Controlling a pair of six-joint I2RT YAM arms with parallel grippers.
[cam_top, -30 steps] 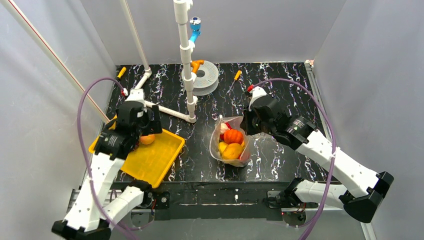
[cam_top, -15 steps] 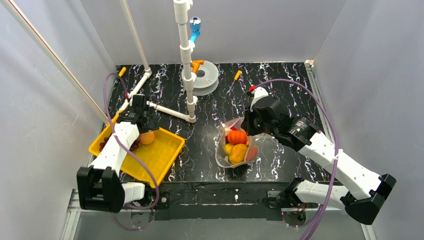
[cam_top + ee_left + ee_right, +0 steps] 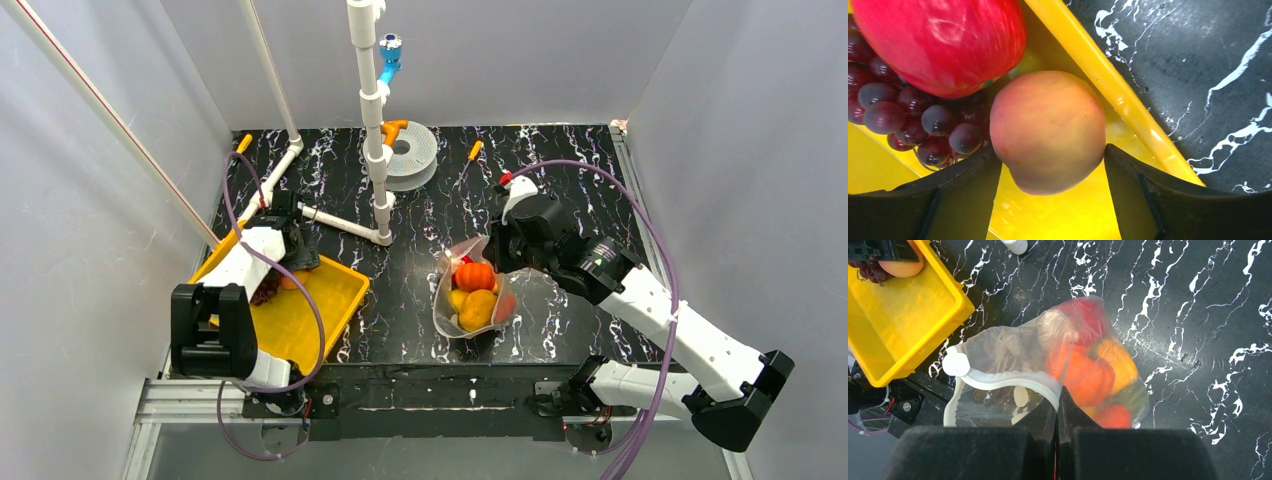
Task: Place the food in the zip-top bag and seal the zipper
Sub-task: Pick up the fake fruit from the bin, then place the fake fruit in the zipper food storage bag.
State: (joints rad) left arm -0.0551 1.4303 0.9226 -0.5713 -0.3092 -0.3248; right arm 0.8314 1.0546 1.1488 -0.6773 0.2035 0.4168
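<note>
The zip-top bag [image 3: 470, 300] hangs on the black table, its mouth gaping in the right wrist view [image 3: 1013, 355]. It holds several pieces of food, among them an orange one [image 3: 474, 275] and a yellow one [image 3: 478, 308]. My right gripper [image 3: 500, 255] [image 3: 1059, 395] is shut on the bag's rim at the whitish zipper [image 3: 1008, 382]. My left gripper [image 3: 285, 270] [image 3: 1048, 150] is down in the yellow tray [image 3: 320, 310], its fingers pressed on both sides of a peach [image 3: 1048, 130]. A red apple [image 3: 943, 40] and purple grapes [image 3: 908, 115] lie beside the peach.
A white pipe stand [image 3: 375, 130] rises at the back middle, with a grey spool [image 3: 410, 150] beside it. Small orange-handled tools [image 3: 468, 160] [image 3: 243, 143] lie at the back. The tray's rim [image 3: 1088, 65] runs just right of the peach. Grey walls enclose the table.
My left arm has folded down low and its gripper has sunk into the tray around the peach. My right gripper has hardly moved and still holds the bag's rim.
</note>
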